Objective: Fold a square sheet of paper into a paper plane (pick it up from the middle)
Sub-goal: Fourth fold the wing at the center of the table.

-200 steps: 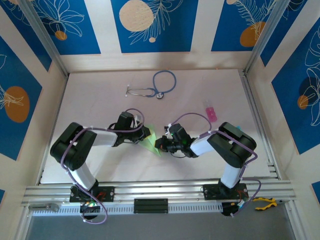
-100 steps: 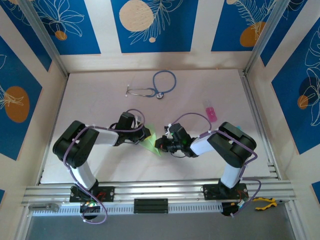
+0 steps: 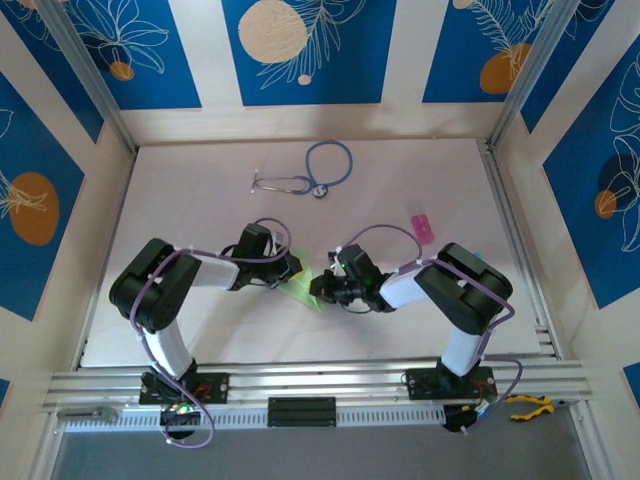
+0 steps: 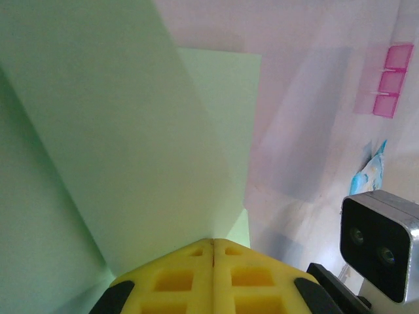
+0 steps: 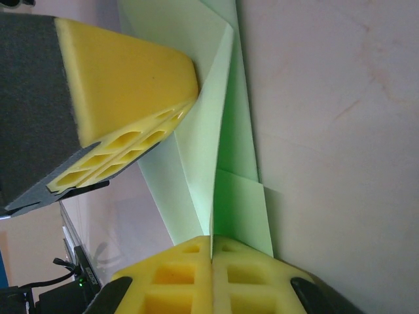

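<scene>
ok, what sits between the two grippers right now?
The thin pale green folded paper sheet, pinched by the left gripper and right gripper. The top external view shows it; both wrist views confirm the pinches.

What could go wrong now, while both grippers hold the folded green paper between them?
1. The left gripper and the right gripper are both shut on the thin green paper. If they pull apart, it might tear or slip out of one gripper.
2. The grippers stand very close together in the top view, so a small wrong move could make them collide.
3. The loose layers could crease crooked.
</scene>
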Available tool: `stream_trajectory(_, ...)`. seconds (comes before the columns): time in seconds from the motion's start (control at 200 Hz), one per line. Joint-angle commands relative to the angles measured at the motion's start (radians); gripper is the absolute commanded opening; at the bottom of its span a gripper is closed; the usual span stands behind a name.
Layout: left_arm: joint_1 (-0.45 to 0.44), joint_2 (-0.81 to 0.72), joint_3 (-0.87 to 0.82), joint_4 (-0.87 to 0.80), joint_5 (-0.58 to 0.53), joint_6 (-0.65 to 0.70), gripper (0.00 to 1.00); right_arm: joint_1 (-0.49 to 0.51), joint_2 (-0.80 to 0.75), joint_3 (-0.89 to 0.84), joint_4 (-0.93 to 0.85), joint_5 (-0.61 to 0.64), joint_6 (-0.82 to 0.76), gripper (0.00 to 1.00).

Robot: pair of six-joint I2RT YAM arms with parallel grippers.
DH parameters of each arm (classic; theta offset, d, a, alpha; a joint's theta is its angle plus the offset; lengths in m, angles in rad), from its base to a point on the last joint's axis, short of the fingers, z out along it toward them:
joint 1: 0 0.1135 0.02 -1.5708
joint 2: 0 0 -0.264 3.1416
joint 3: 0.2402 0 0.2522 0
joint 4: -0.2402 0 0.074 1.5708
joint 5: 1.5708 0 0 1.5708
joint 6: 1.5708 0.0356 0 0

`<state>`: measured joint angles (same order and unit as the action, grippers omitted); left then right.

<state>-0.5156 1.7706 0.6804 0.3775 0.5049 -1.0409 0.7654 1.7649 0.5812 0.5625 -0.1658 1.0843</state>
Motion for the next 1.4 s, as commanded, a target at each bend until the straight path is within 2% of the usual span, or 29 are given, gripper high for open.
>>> stream_trajectory(0.0, -0.006, 0.021, 0.024, -0.029, 0.002, 0.015, 0.06, 0.002, 0.042, 0.003, -0.078, 0.008, 0.006, 0.03)
stream_trajectory(0.25, -0.006, 0.026, 0.028, -0.089, -0.014, 0.035, 0.05, -0.001, 0.017, 0.012, -0.092, -0.012, 0.002, 0.10)
stream_trajectory(0.54, -0.003, 0.039, 0.027, -0.084, -0.013, 0.029, 0.05, 0.027, -0.066, 0.028, -0.245, -0.011, -0.044, 0.20)
stream_trajectory(0.72, -0.004, 0.034, 0.027, -0.100, -0.019, 0.034, 0.05, 0.037, -0.098, 0.010, -0.288, 0.010, -0.052, 0.20)
stream_trajectory(1.02, -0.004, 0.033, 0.021, -0.099, -0.020, 0.032, 0.05, 0.037, -0.126, -0.024, -0.334, 0.029, -0.075, 0.12)
stream_trajectory(1.396, -0.004, 0.035, 0.018, -0.091, -0.020, 0.026, 0.05, 0.037, -0.165, -0.043, -0.355, 0.001, -0.090, 0.15)
